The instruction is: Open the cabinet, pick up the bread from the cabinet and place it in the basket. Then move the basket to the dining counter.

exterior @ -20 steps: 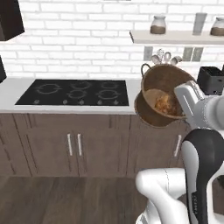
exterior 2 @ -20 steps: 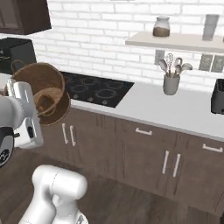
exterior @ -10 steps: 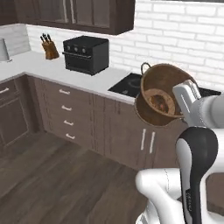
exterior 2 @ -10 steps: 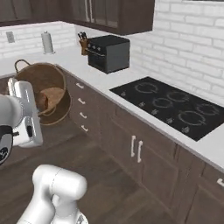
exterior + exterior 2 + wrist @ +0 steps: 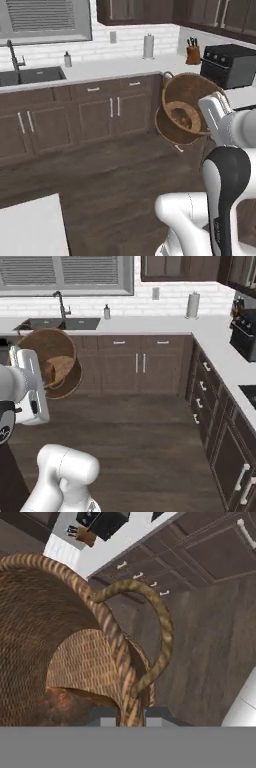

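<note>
**Basket up in the air, tipped on its side, bread still inside**

Biggest thing first: lots of bare dark wood floor in the middle of the kitchen, so there's plenty of open room. An L of white worktop over brown cabinets fences it along the far wall and down the right side in the right base view. One white slab corner pokes in at the near left of the left base view; can't tell what it belongs to.

One basket, held off the floor out in front of the arm, tilted so its mouth faces back toward the cameras. The gripper is pinched tight on the basket's rim wall, one fingertip inside, the other outside, right beside a loop handle. I count two handles total; the second sticks up at the rim in the left base view.

One bread, a dark brown lump lying inside the basket, just left of the gripper in the hand view.

Small stuff on the worktop: one sink with faucet, one paper towel roll, one knife block, one black oven box.
</note>
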### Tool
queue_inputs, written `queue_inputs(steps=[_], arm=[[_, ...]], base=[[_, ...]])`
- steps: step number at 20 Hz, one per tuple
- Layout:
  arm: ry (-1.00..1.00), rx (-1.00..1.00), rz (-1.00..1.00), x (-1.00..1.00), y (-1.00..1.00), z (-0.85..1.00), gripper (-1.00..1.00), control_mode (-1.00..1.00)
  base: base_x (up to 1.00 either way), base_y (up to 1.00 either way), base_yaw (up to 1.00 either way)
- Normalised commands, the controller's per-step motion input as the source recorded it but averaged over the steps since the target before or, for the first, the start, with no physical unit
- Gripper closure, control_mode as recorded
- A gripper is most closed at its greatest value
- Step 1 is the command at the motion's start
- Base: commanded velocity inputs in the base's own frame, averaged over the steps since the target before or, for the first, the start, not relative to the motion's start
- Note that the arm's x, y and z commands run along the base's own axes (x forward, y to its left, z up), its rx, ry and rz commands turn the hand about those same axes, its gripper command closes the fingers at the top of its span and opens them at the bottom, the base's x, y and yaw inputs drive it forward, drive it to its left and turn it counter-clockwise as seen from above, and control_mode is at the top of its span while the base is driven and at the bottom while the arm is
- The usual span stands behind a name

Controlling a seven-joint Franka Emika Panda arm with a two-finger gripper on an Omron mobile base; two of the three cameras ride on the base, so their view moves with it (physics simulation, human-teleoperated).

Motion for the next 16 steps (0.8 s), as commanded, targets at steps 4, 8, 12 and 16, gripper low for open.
queue_inputs(steps=[4, 8, 12, 16], arm=[[0.0, 0.0, 0.0, 0.0, 0.0, 0.0, 1.0, 1.0], [0.0, 0.0, 0.0, 0.0, 0.0, 0.0, 1.0, 1.0], [0.0, 0.0, 0.0, 0.0, 0.0, 0.0, 1.0, 1.0], [0.0, 0.0, 0.0, 0.0, 0.0, 0.0, 1.0, 1.0]], base=[[0.0, 0.0, 1.0], [0.0, 0.0, 1.0], [0.0, 0.0, 1.0], [-0.26, -0.05, 1.0]])
